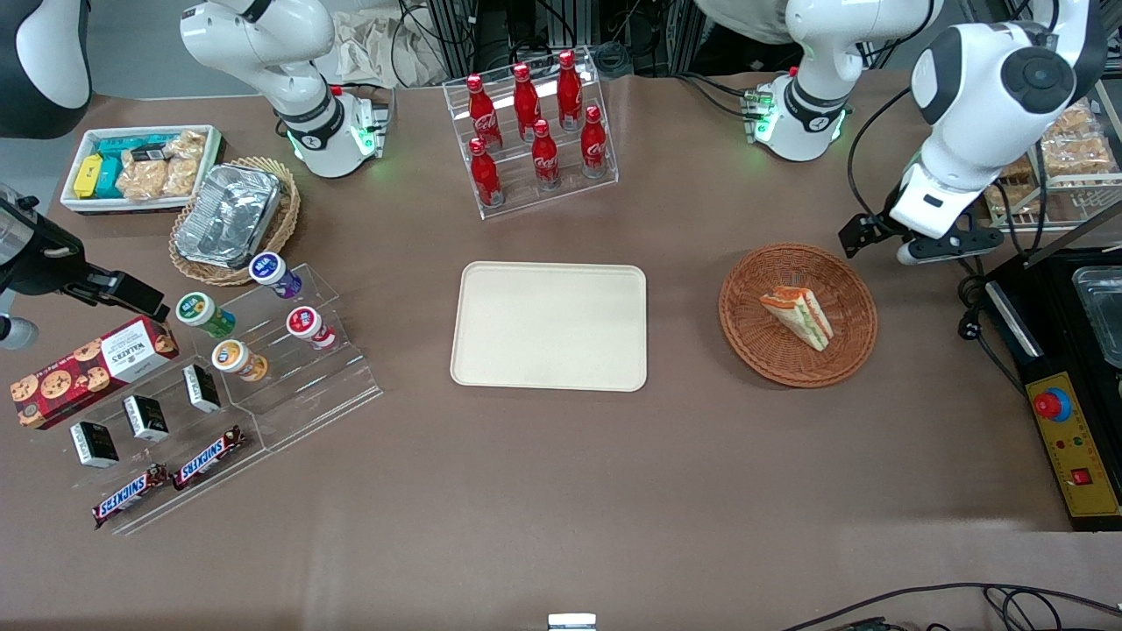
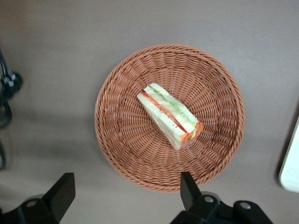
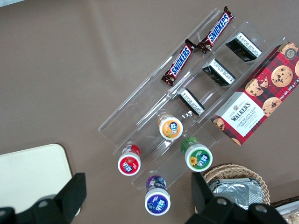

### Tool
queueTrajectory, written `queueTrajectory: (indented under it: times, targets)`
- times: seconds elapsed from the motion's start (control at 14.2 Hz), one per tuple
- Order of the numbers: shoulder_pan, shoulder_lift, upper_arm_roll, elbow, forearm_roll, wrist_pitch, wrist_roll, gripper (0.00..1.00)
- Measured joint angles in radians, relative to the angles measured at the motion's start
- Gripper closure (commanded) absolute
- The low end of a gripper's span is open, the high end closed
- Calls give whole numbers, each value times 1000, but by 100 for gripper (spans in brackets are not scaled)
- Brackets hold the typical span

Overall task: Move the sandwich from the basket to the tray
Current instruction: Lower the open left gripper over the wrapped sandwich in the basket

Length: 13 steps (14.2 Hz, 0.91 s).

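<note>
Reddish wicker basket (image 1: 798,314) cradled the sandwich (image 1: 797,316) on its side, filling edge exposed. The gripper (image 2: 126,192) hovered above it, jaws spread wide to straddle the wedge; the tray (image 1: 550,325) waited nearby on the worktop (image 1: 561,491).

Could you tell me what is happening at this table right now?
The working arm's gripper, open, hangs above the table beside the brown basket, farther from the front camera than it. The sandwich lies in the basket untouched. The beige tray, its destination, sits bare mid-table, so the move has not begun.
</note>
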Motion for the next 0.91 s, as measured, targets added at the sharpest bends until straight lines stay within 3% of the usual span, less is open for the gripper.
queueTrajectory:
  times: [0.42,0.91]
  targets:
    - [-74,147,-4,34,-4,119,-394,0]
    - [-88,353,-6,38,-5,301,-529,0]
